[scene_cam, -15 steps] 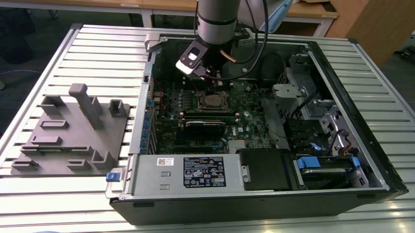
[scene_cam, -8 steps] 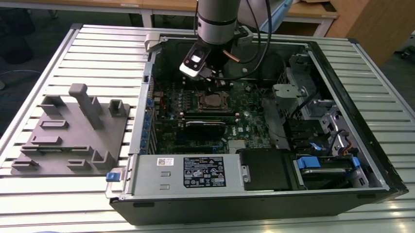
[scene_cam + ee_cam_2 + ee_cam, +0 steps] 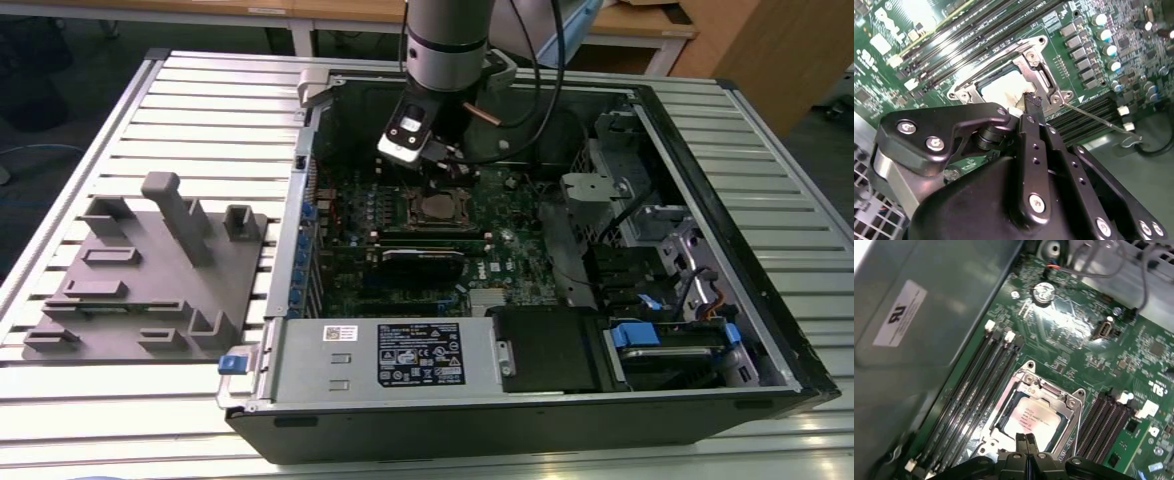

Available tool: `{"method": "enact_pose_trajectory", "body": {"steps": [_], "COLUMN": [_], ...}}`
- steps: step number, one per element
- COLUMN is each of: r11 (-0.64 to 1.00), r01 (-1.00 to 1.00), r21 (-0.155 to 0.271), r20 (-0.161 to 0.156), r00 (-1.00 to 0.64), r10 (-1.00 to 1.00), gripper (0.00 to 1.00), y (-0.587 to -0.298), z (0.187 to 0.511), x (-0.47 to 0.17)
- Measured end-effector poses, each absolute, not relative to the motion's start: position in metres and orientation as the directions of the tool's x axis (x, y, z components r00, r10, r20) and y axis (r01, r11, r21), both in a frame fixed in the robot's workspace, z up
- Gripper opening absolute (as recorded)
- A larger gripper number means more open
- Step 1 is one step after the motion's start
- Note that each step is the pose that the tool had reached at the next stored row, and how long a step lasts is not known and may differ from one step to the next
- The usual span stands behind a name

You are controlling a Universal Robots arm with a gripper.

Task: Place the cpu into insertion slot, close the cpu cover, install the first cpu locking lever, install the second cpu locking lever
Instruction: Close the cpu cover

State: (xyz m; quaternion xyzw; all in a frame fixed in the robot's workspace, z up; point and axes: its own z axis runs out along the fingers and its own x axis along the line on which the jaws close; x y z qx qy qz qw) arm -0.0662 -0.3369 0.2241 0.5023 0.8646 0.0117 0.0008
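The cpu (image 3: 1031,416) lies flat in the insertion slot (image 3: 438,208) on the green motherboard, its pale metal top (image 3: 1000,89) showing. The cpu cover (image 3: 1026,381) lies down over it as a silver frame around the chip. A thin wire locking lever (image 3: 1099,120) sticks out sideways from a corner of the socket, its hooked end reaching past the board's edge. My gripper (image 3: 1032,100) hangs just above the socket's edge, fingers (image 3: 1026,442) pressed together with nothing between them. In the exterior view the gripper (image 3: 430,160) sits inside the open case, a little behind the socket.
Black memory slots (image 3: 966,390) run along both sides of the socket. The case's metal wall (image 3: 929,315) stands close on one side. A grey power supply box (image 3: 387,355) sits at the case's front. A grey fixture (image 3: 147,270) stands on the slatted table at the exterior view's left.
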Motion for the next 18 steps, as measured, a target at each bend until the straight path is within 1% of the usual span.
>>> {"method": "enact_pose_trajectory", "body": {"steps": [18], "r11": [0.707], "r01": [0.707], "r21": [0.021], "r20": [0.01], "r00": [-0.707], "r10": [0.707], "gripper": [0.11], "y": [-0.3369], "z": [0.2239], "x": [-0.0663]}}
